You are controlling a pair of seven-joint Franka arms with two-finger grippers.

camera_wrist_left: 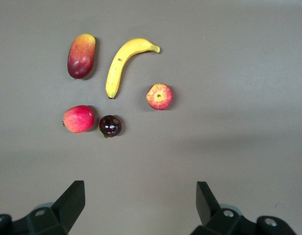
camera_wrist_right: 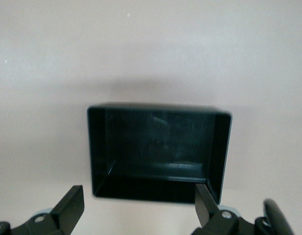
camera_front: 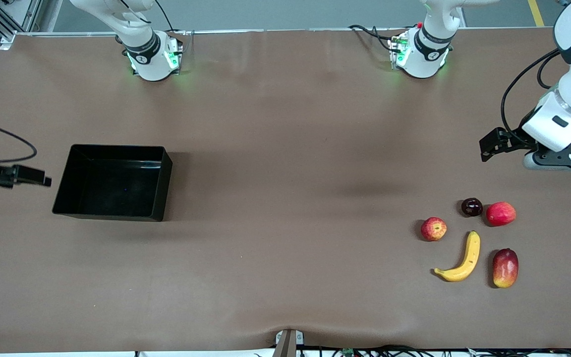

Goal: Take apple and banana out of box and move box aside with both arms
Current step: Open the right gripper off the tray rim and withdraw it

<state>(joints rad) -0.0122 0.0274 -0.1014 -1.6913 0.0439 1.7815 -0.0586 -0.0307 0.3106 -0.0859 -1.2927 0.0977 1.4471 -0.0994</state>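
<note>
The black box [camera_front: 112, 183] sits empty on the brown table toward the right arm's end; it is also in the right wrist view [camera_wrist_right: 155, 147]. My right gripper [camera_front: 45, 179] [camera_wrist_right: 139, 205] hangs open over bare table just beside the box's end wall, holding nothing. The fruits lie toward the left arm's end: a yellow banana [camera_front: 461, 260] [camera_wrist_left: 124, 63] and a small red apple with yellow streaks [camera_front: 433, 229] [camera_wrist_left: 159, 96] beside it. My left gripper [camera_front: 487, 148] [camera_wrist_left: 141, 200] is open and empty over bare table, apart from the fruits.
Three more fruits lie by the banana: a dark plum [camera_front: 472, 207], a round red fruit [camera_front: 501, 213] and a red-yellow mango [camera_front: 505, 267]. Both arm bases [camera_front: 154, 59] [camera_front: 419, 54] stand along the table edge farthest from the front camera.
</note>
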